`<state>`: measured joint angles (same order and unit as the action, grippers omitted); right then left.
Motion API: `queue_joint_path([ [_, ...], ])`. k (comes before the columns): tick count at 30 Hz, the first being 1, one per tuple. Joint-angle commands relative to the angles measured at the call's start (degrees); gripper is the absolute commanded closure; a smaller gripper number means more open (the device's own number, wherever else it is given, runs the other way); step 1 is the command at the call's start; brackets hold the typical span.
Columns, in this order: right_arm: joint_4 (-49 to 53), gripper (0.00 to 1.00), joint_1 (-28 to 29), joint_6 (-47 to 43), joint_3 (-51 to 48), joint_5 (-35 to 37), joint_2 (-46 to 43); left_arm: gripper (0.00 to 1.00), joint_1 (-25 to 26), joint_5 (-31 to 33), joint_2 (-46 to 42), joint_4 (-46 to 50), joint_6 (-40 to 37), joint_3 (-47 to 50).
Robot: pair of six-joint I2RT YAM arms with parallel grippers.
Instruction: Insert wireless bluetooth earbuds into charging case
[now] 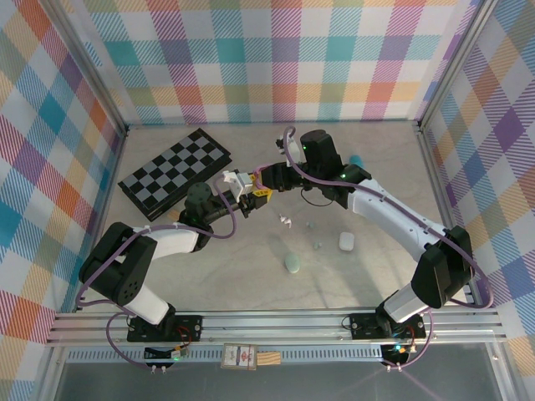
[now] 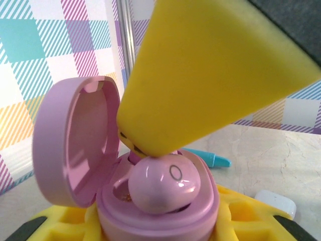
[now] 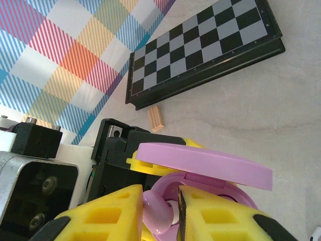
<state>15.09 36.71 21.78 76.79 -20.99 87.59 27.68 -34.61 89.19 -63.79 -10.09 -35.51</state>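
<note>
The charging case (image 2: 75, 145) and the earbud (image 2: 165, 188) are coloured lilac-pink. Yellow is seen on the fingers (image 3: 108, 213) of the right hand (image 3: 161, 195). The chessboard (image 1: 175, 171) is checked in black and grey, the walls (image 1: 276, 58) are patterned in pastel plaid, and the surface (image 1: 251, 280) is mottled beige.

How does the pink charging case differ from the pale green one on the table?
The pink case is open, lid tipped back, with a pink earbud in it; the green case looks shut. The pink case is gripped in the left hand, above the table; the green case lies free on the table. Both are rounded, pebble-like shells.
</note>
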Motion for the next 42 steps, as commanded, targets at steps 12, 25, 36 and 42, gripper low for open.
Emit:
queue_joint_path([
  [12, 4.3, 0.63, 1.3, -6.3, 3.4, -0.2, 0.3, 0.79, 0.4, -1.3, -0.3, -5.4, 0.3, -2.5],
  [25, 7.1, 0.72, 1.8, -6.3, 4.5, 3.9, 1.5, 0.79, 0.4, -1.1, -0.7, -5.5, 0.1, -2.4],
  [36, 6.6, 0.77, 1.7, -3.3, 4.3, 8.3, 0.9, 0.79, 0.3, -1.2, -0.8, -5.9, 0.1, -2.2],
  [42, 6.7, 0.79, 1.8, -3.1, 4.0, 8.7, 0.4, 0.79, 0.3, -1.0, -0.9, -5.8, 0.2, -2.0],
])
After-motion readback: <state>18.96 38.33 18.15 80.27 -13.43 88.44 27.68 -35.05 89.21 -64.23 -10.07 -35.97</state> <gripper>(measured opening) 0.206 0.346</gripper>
